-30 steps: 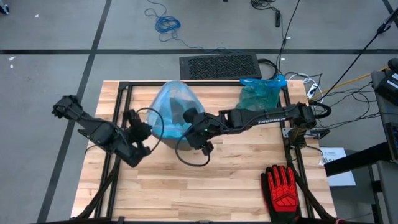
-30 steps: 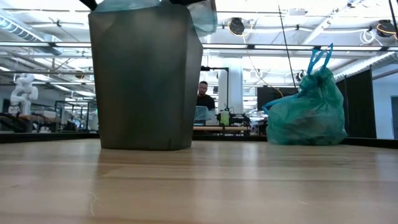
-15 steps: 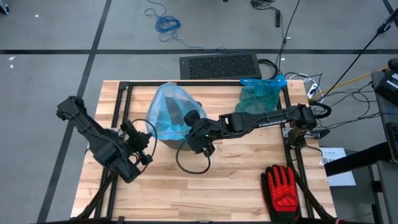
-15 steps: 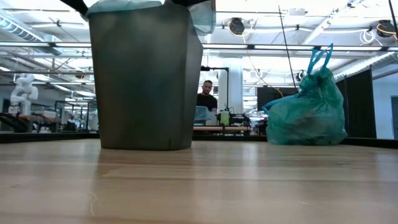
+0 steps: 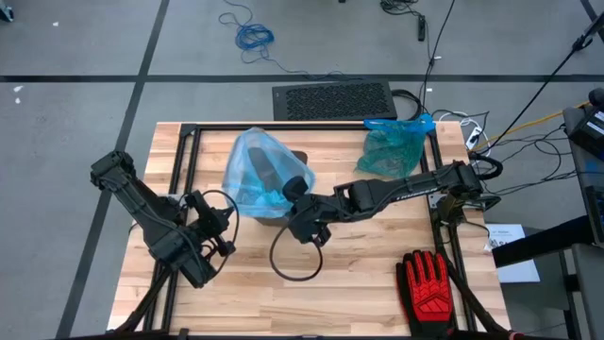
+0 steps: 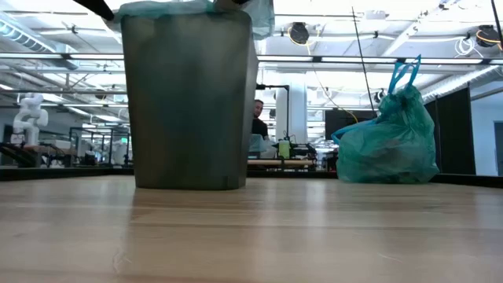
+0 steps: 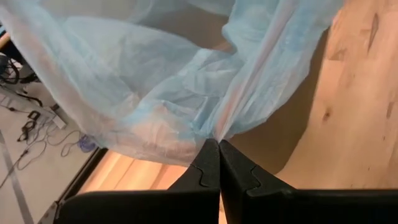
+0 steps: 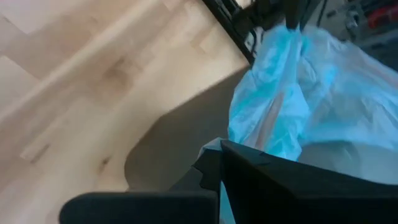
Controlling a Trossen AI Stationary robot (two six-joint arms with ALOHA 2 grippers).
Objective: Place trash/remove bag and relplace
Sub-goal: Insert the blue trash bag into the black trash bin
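Note:
A dark grey bin [image 5: 283, 175] [image 6: 189, 94] stands on the table with a light blue bag [image 5: 257, 170] draped over its rim. My left gripper [image 5: 219, 210] [image 7: 218, 144] is at the bin's left side, shut on the bag's edge. My right gripper [image 5: 295, 195] [image 8: 219, 163] is at the bin's near right side, also shut on the bag. A tied, full teal bag [image 5: 396, 146] [image 6: 389, 141] rests on its base near the far right corner. No trash scraps show in any view. My left gripper pinches a gathered bit of the bag's mouth edge [image 7: 219, 132] between its two fingertips, coming from the table's near left side. The film fans out taut from the pinch toward the bin. My right gripper is shut on the bag's edge [image 8: 267, 144] at the bin's near right rim, coming from the table's right side. Its own fingers hide the exact place of contact. The film rises bunched from the fingers.
A red-and-black glove [image 5: 429, 283] lies at the near right corner. A black frame [image 5: 184, 142] edges the table top, and a dark grille [image 5: 332, 99] lies beyond the far edge. Bare wood [image 5: 359, 274] stretches along the near side. A person sits far behind the table [image 6: 258, 118].
Both grippers have drawn toward the table's near edge, staying shut on the bag. The bag's mouth has been pulled out and down around the bin's rim, and the bin has shifted a little to the right in the low view.

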